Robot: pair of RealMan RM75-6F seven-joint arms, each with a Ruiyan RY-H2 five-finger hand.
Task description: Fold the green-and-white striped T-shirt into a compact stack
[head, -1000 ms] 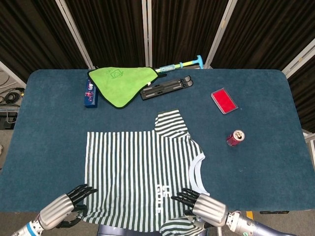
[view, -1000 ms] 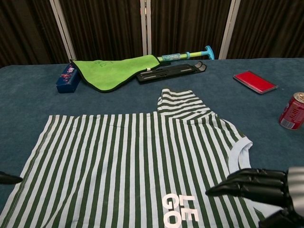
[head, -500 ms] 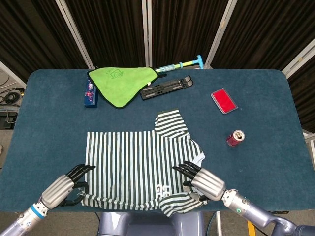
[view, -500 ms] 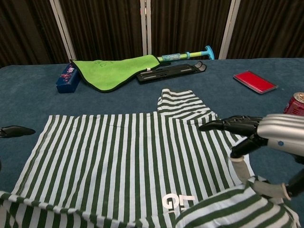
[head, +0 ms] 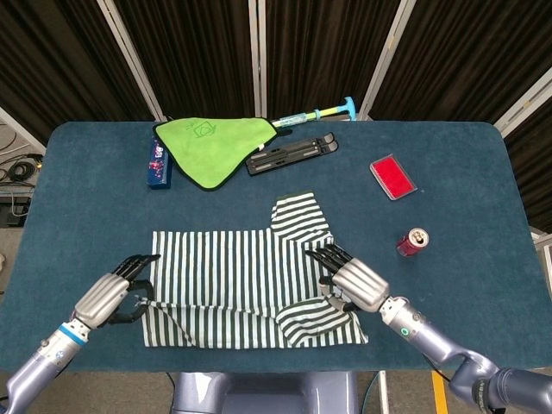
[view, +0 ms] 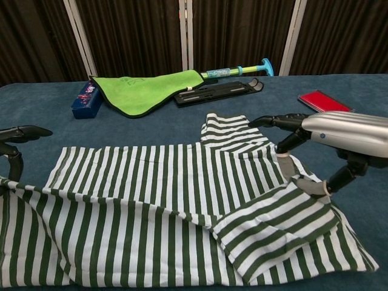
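The green-and-white striped T-shirt [head: 224, 267] lies in the middle of the blue table, with its near part raised and doubled over toward the far side. One sleeve [head: 300, 214] sticks out at the back. My left hand [head: 108, 297] grips the shirt's edge at its left side. My right hand [head: 354, 283] pinches the fabric by the white collar on the right. In the chest view the left hand [view: 15, 142] shows at the frame's left edge. There the right hand [view: 339, 133] holds the folded flap of the shirt [view: 151, 200] above the table.
At the back lie a green cloth [head: 211, 142], a blue box [head: 158, 164], a black folding stand [head: 291, 153] and a teal-handled tool [head: 319, 113]. A red case [head: 393, 176] and a soda can [head: 414, 242] stand right of the shirt.
Both hands have lifted the shirt's near edge and carried it away from me, so the lower part now lies folded over the rest. The printed letters are covered.
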